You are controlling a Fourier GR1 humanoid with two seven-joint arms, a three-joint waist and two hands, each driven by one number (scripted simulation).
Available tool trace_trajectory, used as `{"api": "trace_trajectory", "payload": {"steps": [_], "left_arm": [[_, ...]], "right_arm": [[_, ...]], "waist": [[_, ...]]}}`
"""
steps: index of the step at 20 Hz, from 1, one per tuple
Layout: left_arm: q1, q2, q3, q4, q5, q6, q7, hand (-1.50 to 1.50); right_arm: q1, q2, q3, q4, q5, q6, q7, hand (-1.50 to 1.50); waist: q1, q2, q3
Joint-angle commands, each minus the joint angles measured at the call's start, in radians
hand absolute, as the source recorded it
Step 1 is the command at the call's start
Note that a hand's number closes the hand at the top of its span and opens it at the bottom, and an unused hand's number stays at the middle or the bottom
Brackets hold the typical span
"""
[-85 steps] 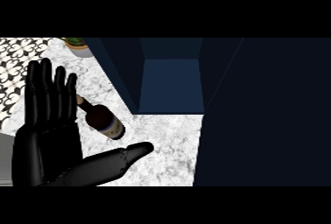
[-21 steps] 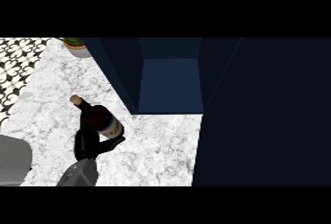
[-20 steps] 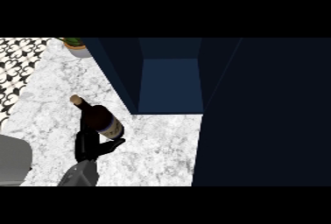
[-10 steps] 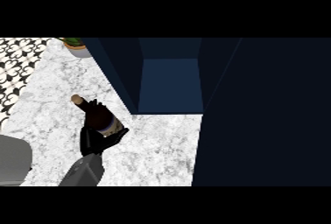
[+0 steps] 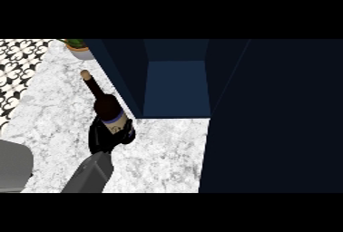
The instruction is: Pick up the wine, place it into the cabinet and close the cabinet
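Fingers of the robot's black left hand (image 5: pixel 107 136) were curled around the lower body of a dark glass wine bottle (image 5: pixel 106 105), as seen from the head view looking steeply down at the white-and-grey marbled countertop (image 5: pixel 161 154). The bottle's pale label with a blue band showed just above the hand, and its slim neck, capped in tan, pointed up and to the left in the view, toward the far side of the counter. The grey forearm (image 5: pixel 90 174) came in from the lower edge beneath the hand. The bottle sat just beside the left wall of a dark navy-blue open cabinet (image 5: pixel 178 90), outside its blue interior, over the counter in front of that wall. A large dark panel (image 5: pixel 275 118) filled the right part of the view. A small potted green plant in a white pot (image 5: pixel 77 47) stood at the upper left, near the cabinet's far corner, and a black-and-white patterned tile surface (image 5: pixel 20 68) bordered the counter on the left. A grey rounded shape (image 5: pixel 13 165) at the lower left edge could not be identified; no right hand was visible.
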Motion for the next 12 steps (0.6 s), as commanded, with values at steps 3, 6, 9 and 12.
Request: {"api": "trace_trajectory", "payload": {"steps": [3, 6, 9, 12], "left_arm": [[-0.026, 0.019, -0.006, 0.005, 0.015, -0.075, 0.051, 1.5], [0.107, 0.063, -0.039, -0.066, 0.005, -0.166, 0.066, 1.5], [0.181, 0.058, -0.053, -0.063, 0.003, -0.217, 0.059, 1.5], [0.233, 0.1, -0.049, -0.17, 0.034, -0.261, 0.1, 1.5]], "right_arm": [[-0.052, -0.038, -0.09, -0.063, -0.127, 0.003, 0.083, -1.5], [-0.055, 0.016, -0.013, -0.01, -0.019, -0.029, 0.036, -1.5], [-0.066, -0.007, -0.066, 0.013, -0.06, 0.0, 0.012, -1.5], [-0.016, 0.008, -0.026, -0.017, -0.031, 0.006, 0.0, -1.5]], "waist": [[0.002, 0.0, 0.0], [0.013, -0.003, 0.001], [0.013, -0.002, 0.001], [0.015, -0.004, 0.001]]}}
